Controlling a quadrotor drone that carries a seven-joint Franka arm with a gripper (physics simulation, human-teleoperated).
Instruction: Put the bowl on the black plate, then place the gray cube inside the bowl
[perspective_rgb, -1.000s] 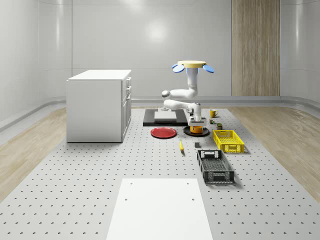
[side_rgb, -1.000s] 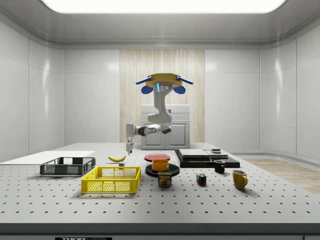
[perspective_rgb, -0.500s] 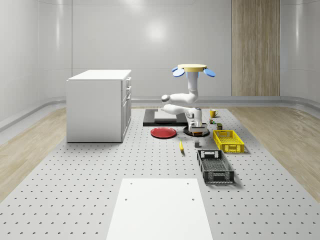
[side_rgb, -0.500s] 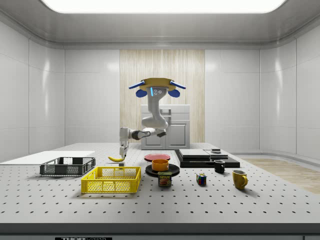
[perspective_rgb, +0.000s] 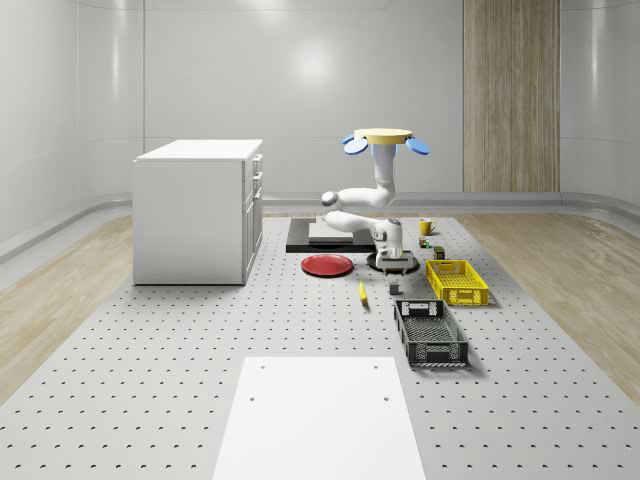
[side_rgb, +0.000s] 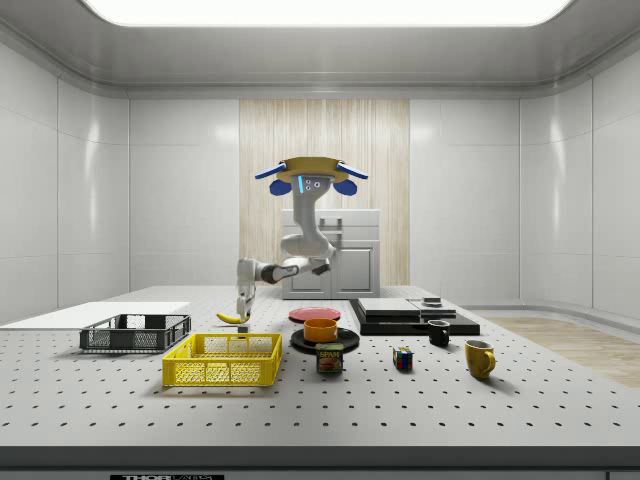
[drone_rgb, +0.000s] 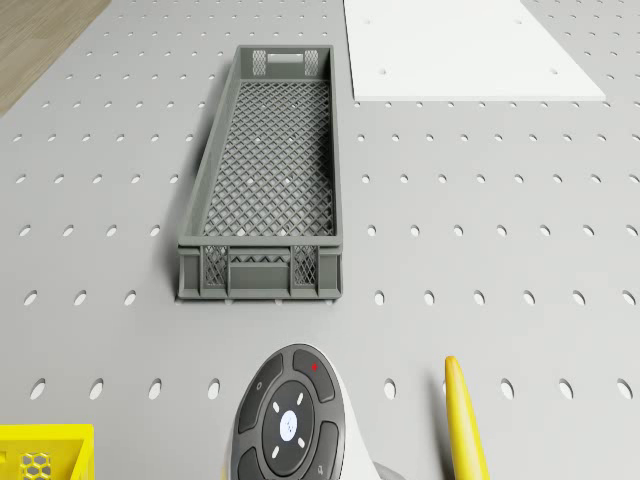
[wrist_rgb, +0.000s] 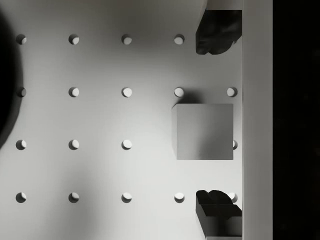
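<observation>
An orange bowl (side_rgb: 321, 329) sits on the black plate (side_rgb: 326, 342). In the wrist view the gray cube (wrist_rgb: 204, 131) lies on the perforated table, straight below my gripper (wrist_rgb: 215, 121). The gripper is open, with one dark fingertip (wrist_rgb: 216, 35) on each side of the cube and a gap between each tip and the cube. In the side view the gripper (side_rgb: 241, 312) hangs low over the table, to the side view's left of the bowl and close to the banana (side_rgb: 233, 318). The drone (side_rgb: 310, 171) hovers above, roughly over the plate.
A yellow basket (perspective_rgb: 457, 281), a gray mesh crate (drone_rgb: 266, 180) and a red plate (perspective_rgb: 327, 265) stand around the cube. A white sheet (perspective_rgb: 320, 415) lies nearer the camera. A white cabinet (perspective_rgb: 200, 210) stands at the whole-scene view's left. A can (side_rgb: 329, 358), a puzzle cube (side_rgb: 402, 358) and mugs (side_rgb: 479, 357) sit beyond the plate.
The drone and arm shifted toward the side view's left. The gripper came down over the gray cube beside the banana.
</observation>
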